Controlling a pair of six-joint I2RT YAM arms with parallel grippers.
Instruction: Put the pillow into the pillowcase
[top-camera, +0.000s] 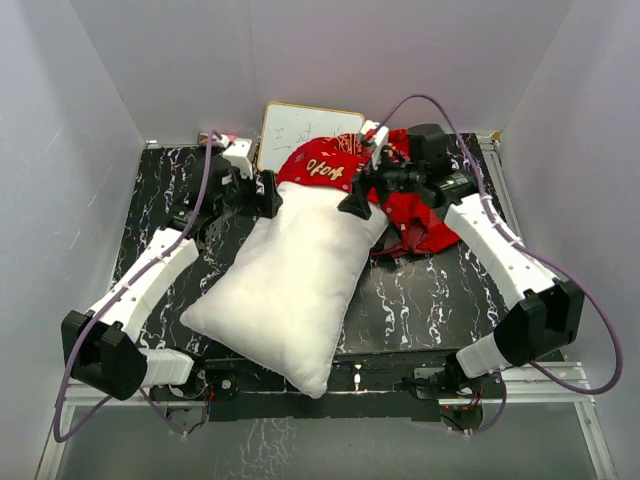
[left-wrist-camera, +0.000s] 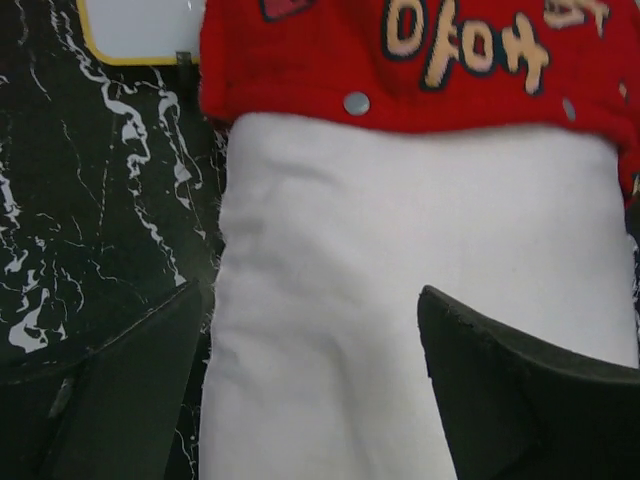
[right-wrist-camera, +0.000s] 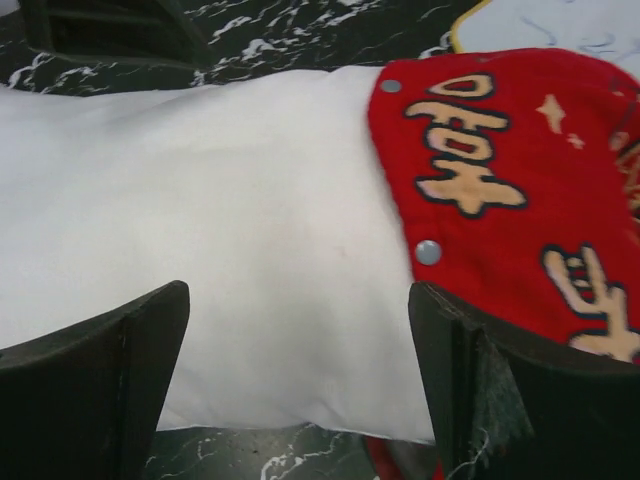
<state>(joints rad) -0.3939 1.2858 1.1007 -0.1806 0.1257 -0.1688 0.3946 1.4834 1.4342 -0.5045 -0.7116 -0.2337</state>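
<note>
The white pillow (top-camera: 290, 290) lies slanted on the dark surface (top-camera: 420, 290). Its far end is tucked into the red pillowcase (top-camera: 330, 165). Most of the pillow is bare. A lot of the red cloth sits in a crumpled heap off to the right side. A small whiteboard (top-camera: 300, 125) lies just behind.

The left hand (left-wrist-camera: 308, 300) is open and holds nothing. It hangs over the left part of the pillow, near the red edge with the snap button (left-wrist-camera: 356, 102). The right hand (right-wrist-camera: 298, 295) is open too and holds nothing. It is above the pillow, right beside the red edge.

I think the next job is to pull the case further down over the pillow. To do it well, each hand should pinch the red edge on its own side. They should take only the red cloth, not the white pillow under it. Then both should pull together, toward the near end, in small even tugs. If one side pulls more, the cloth may bunch up or the pillow may slide. The heap on the right needs to come loose too.
</note>
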